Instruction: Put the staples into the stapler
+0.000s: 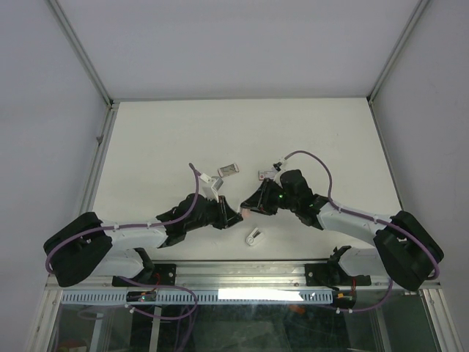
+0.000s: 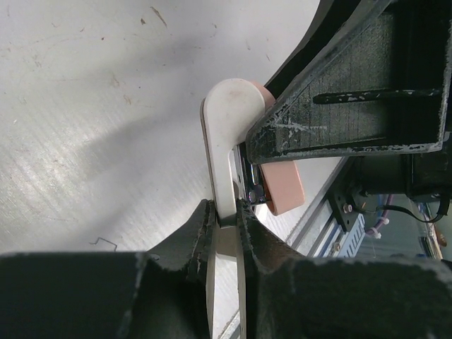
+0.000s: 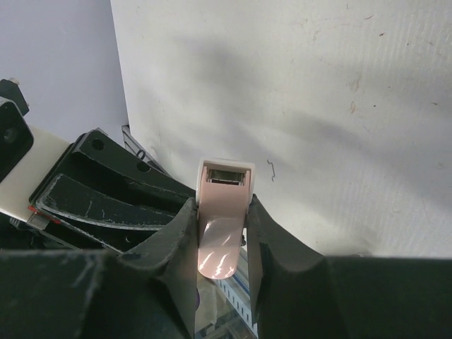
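Both grippers hold the stapler (image 1: 245, 213) in the air between them, low over the near middle of the table. My left gripper (image 2: 226, 212) is shut on its white half (image 2: 224, 134). My right gripper (image 3: 222, 205) is shut on its pale pink half (image 3: 224, 212), whose open end shows a metal channel. The pink half also shows in the left wrist view (image 2: 282, 187). The two halves stand hinged apart. A small red-and-white staple box (image 1: 261, 175) and a small greyish tray-like piece (image 1: 229, 169) lie on the table just beyond the grippers.
A small white piece (image 1: 253, 237) lies on the table just in front of the grippers. A loose bent staple (image 3: 270, 169) lies on the tabletop, and it or another like it shows in the left wrist view (image 2: 104, 244). The table's metal front rail (image 1: 242, 273) runs close below.
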Motion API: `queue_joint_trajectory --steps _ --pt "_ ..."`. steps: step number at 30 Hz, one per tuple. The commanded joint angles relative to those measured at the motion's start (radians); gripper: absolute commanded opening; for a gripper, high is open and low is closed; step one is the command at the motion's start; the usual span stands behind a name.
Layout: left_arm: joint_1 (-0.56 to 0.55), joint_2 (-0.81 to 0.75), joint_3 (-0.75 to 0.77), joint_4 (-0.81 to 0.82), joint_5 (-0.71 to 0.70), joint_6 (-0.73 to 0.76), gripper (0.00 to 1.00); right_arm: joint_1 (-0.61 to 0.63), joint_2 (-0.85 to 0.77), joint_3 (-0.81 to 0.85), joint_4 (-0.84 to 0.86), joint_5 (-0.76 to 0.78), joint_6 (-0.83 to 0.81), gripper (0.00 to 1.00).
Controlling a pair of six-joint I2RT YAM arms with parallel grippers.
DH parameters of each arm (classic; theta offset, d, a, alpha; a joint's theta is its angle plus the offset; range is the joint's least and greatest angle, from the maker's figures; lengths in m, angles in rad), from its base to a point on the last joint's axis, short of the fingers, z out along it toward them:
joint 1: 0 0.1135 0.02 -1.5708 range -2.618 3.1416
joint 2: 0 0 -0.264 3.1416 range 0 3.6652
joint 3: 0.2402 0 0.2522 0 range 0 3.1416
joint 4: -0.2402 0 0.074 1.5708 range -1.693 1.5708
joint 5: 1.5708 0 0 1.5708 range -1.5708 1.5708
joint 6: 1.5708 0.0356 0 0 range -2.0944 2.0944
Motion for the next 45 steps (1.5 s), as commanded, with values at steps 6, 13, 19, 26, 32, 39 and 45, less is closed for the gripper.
queue_joint_trajectory --steps 6,13,19,26,32,39,45 --pt "-0.007 0.012 0.048 0.094 0.008 0.03 0.0 0.007 0.005 0.058 0.028 -0.021 -0.019 0.03" --pt "-0.006 0.023 0.058 -0.047 -0.047 -0.096 0.0 0.005 -0.044 0.084 -0.083 0.071 -0.163 0.6" --pt "-0.003 0.043 0.065 -0.151 -0.021 -0.199 0.0 0.01 -0.111 0.099 -0.132 0.123 -0.408 0.76" --pt "0.012 0.047 0.07 -0.166 0.041 -0.254 0.0 0.128 -0.132 0.111 -0.208 0.232 -0.6 0.74" --pt "0.017 0.05 0.068 -0.165 0.072 -0.271 0.0 0.286 -0.098 0.132 -0.252 0.432 -0.657 0.74" --pt "0.02 0.051 0.071 -0.163 0.078 -0.272 0.0 0.413 -0.026 0.179 -0.273 0.623 -0.685 0.74" --pt "0.021 0.054 0.071 -0.16 0.082 -0.272 0.0 0.453 0.033 0.197 -0.283 0.694 -0.67 0.71"
